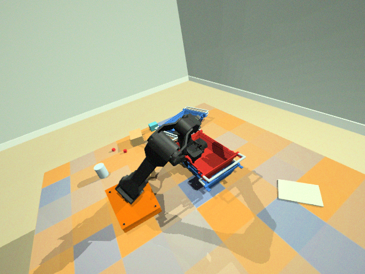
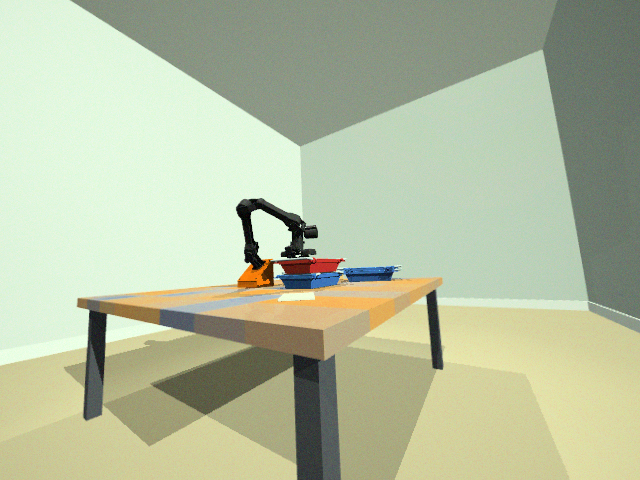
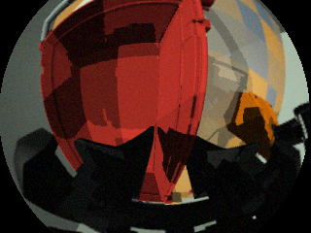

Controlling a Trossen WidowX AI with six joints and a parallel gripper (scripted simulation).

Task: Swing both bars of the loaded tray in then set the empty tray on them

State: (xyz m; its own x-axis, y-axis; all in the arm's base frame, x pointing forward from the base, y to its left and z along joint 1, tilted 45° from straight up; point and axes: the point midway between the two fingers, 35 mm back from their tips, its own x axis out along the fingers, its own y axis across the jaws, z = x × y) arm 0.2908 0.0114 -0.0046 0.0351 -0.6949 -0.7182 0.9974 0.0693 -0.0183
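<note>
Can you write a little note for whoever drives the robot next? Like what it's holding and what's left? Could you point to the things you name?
Gripper (image 1: pixel 190 158) (image 2: pixel 298 256) (image 3: pixel 166 130): partly open, its fingers either side of the wall of the red tray (image 1: pixel 224 166) (image 2: pixel 312 266) (image 3: pixel 190 58), not clamped on it.
Where: the empty red tray sits above the nearer blue tray (image 1: pixel 226 176) (image 2: pixel 310 281), looking level. Another blue tray (image 2: pixel 369 274) stands farther back.
Done: the red tray looks set down, not dropped inside.
Can't tell: the lower tray's bars and blocks are mostly hidden.
Left: probably finish letting go, then lift straight up gently.
</note>
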